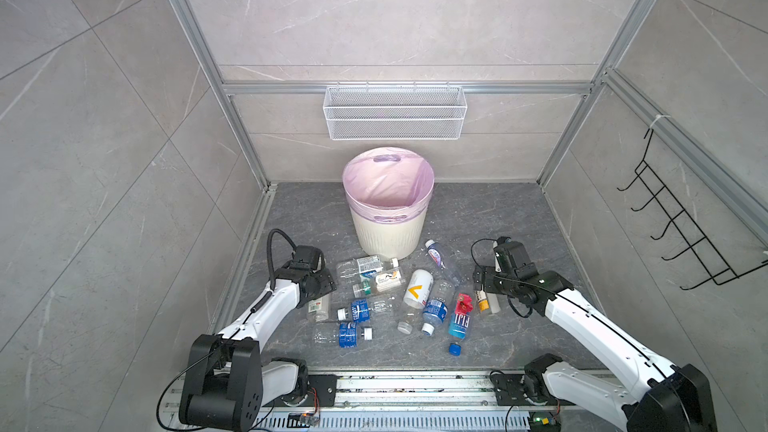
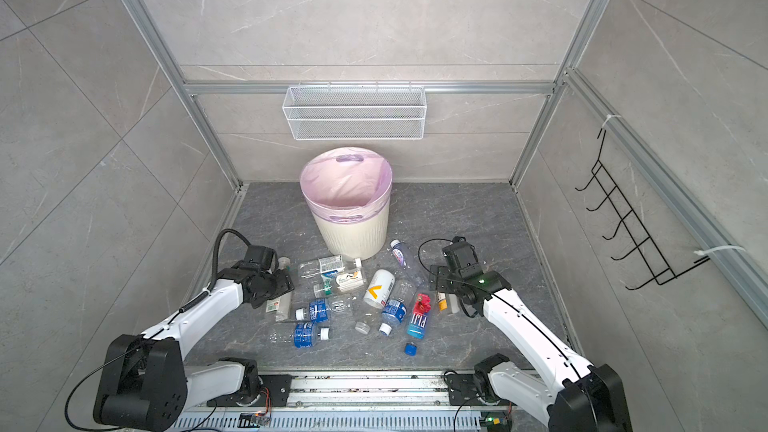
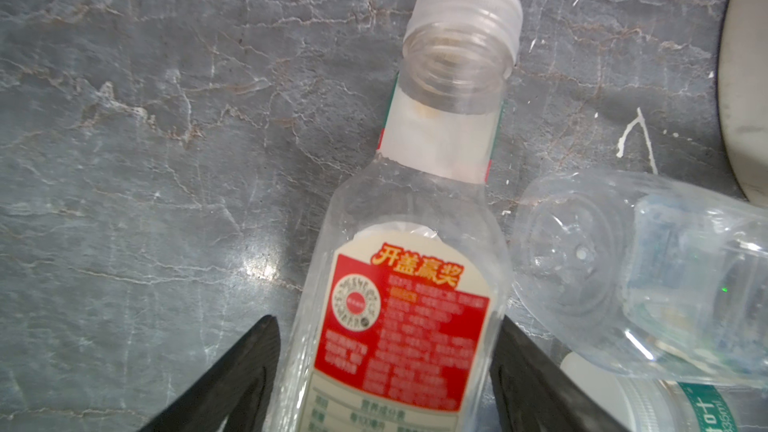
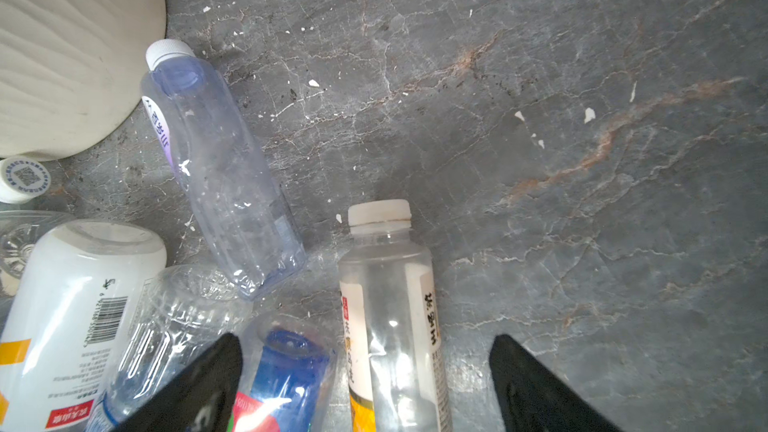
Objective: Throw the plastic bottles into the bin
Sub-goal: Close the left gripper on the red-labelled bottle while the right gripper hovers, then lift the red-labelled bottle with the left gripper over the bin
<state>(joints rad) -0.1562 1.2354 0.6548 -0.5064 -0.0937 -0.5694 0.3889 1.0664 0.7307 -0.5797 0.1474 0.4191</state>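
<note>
Several plastic bottles lie scattered on the dark stone floor in front of the cream ribbed bin [image 1: 388, 234] with its pink bag. My left gripper [image 3: 388, 322] is low at the left of the pile. Its fingers press both sides of a clear bottle with a red label [image 3: 399, 317], which lies flat [image 1: 319, 308]. My right gripper [image 4: 365, 338] stands open at the pile's right. It straddles a clear bottle with a yellow label [image 4: 386, 305] and the base of a blue Fiji bottle [image 4: 286, 367]. A purple-labelled bottle [image 4: 216, 168] lies between them and the bin.
A white bottle with a yellow mark [image 1: 417, 288] and two blue-labelled bottles [image 1: 359, 309] fill the middle. The Fiji bottle's blue cap [image 1: 455, 349], still on its neck, lies near the front rail [image 1: 415, 384]. A white wire-mesh basket [image 1: 395, 112] hangs on the back wall, a black hook rack [image 1: 681, 218] on the right wall.
</note>
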